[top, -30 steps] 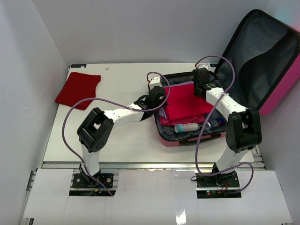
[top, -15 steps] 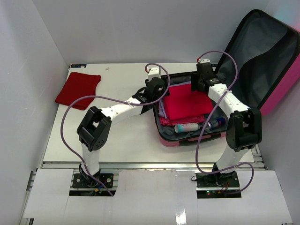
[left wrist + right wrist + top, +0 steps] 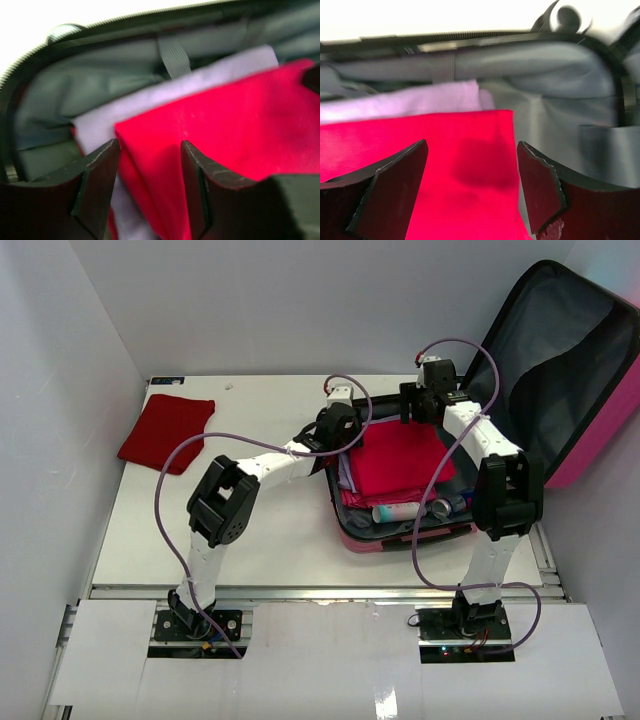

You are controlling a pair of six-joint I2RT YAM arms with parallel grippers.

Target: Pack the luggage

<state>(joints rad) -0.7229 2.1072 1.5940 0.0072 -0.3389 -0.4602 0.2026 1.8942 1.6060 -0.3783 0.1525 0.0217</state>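
White surface (image 3: 270, 540): folded red cloth (image 3: 166, 432) lies flat at far-left corner. Open luggage (image 3: 395, 540) sits right of centre, lid raised. The two are well apart.

No legible text, labels or numbers

folded cloth (image 3: 395, 460) in luggage (image 3: 562, 358), second cloth (image 3: 167, 432) left

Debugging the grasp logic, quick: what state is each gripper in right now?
Left gripper: open, nothing held, over the red cloth.
Right gripper: open, nothing held, over the same cloth.
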